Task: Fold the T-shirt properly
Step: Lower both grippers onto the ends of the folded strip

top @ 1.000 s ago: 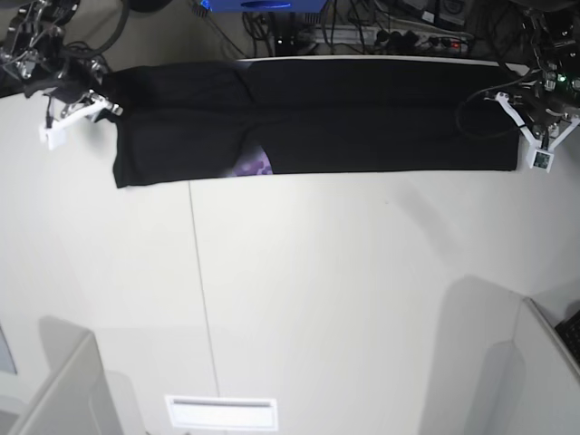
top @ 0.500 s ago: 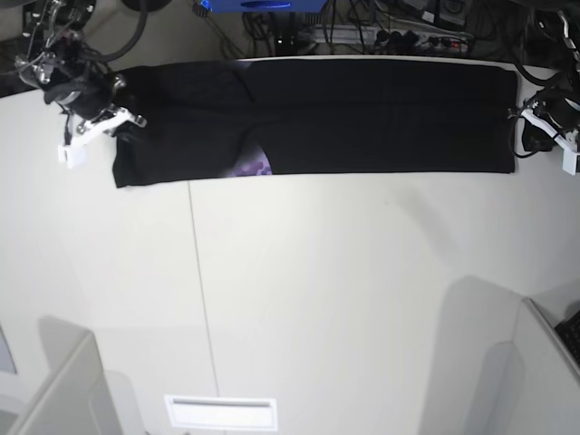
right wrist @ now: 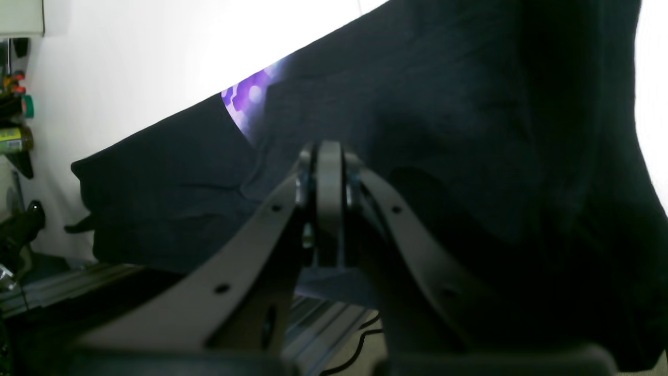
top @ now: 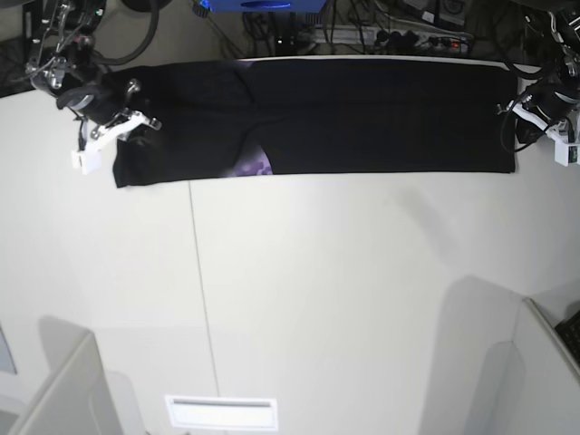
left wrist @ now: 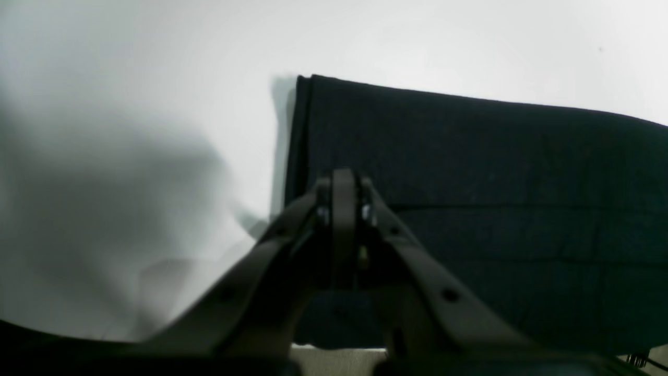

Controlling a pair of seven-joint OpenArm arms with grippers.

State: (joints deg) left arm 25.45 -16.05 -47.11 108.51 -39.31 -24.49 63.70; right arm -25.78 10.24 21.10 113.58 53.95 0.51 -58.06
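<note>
We saw the soft, limp black T-shirt (top: 362, 113) lying as a long band across the table's (top: 317, 299) far edge, our left gripper (top: 542, 116) and right gripper (top: 107, 136) both closed and empty above its ends.

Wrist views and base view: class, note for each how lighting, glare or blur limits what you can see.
Left wrist view: soft focus, the left gripper a dim silhouette, with a broad shadow on the table. Right wrist view: the table is blown out to white and the T-shirt nearly featureless apart from a purple patch. Base view: evenly lit, with edges bowed by the wide lens.
</note>
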